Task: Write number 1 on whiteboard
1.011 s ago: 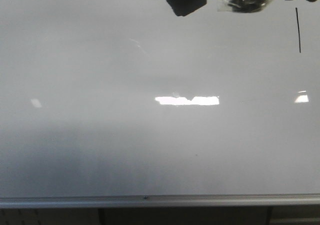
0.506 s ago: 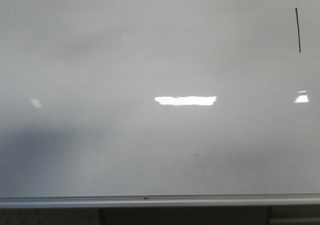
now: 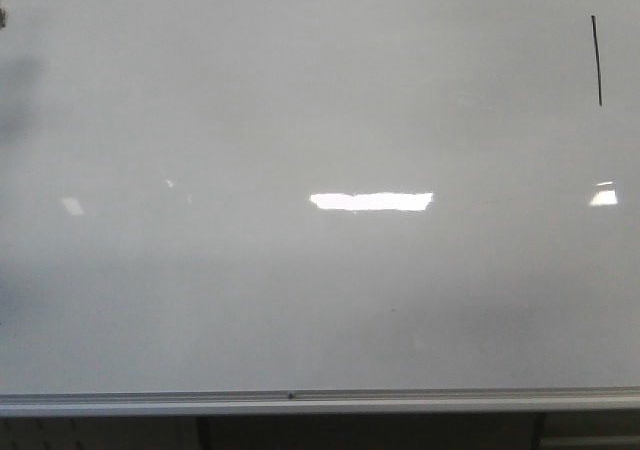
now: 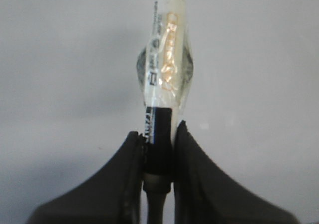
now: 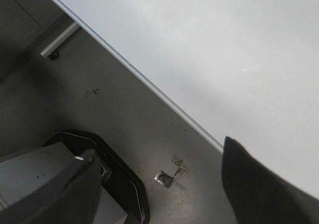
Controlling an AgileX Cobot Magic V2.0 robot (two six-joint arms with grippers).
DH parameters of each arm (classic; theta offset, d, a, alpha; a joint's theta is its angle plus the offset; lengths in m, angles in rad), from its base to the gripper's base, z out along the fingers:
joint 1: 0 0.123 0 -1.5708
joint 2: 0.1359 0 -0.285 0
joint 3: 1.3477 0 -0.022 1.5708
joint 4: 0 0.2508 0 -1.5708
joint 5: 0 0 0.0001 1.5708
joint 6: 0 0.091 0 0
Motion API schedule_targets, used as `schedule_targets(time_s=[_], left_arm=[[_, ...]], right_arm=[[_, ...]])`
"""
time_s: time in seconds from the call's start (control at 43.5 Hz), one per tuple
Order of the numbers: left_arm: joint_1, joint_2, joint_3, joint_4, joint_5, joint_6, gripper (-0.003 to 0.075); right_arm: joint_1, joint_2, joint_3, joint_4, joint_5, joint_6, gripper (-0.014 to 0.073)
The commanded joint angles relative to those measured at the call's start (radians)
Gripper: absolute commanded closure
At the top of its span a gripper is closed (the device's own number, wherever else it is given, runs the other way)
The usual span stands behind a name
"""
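From the front, the whiteboard [image 3: 320,270] fills nearly the whole view, its silver rail along the bottom edge and bright reflections across the middle, and the number 1 [image 3: 596,60] stands as a thin, slightly slanted black stroke near the upper right corner. In the left wrist view the left gripper [image 4: 158,149] is clenched on the black end of a white marker pen [image 4: 164,74], whose body points away over the board's surface. In the right wrist view the right gripper [image 5: 159,184] has its fingers spread wide apart with nothing between them, hanging above the grey floor [image 5: 124,114] just off the board's edge, beside a black-rimmed base [image 5: 124,184].
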Motion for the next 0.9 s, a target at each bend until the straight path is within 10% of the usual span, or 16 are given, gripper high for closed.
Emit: schedule_targets(time_s=[0.0,0.574,0.873], left_arm=[[0.002,0.045,-0.025,-0.028,-0.155,-0.01,0.0741],[0.002,0.23,-0.025,-0.028,-0.308,-0.01,0.0729],[0.0,0.232,-0.025,-0.026,-0.314,-0.01,0.0489]], right_arm=[[-0.005,-0.023,-0.03,0.045,-0.035,-0.001,0.0055],[-0.005,-0.023,-0.03,0.046,-0.035,-0.001,0.0055],[-0.005,-0.023,-0.03,0.047,-0.034,-0.001,0.0055]])
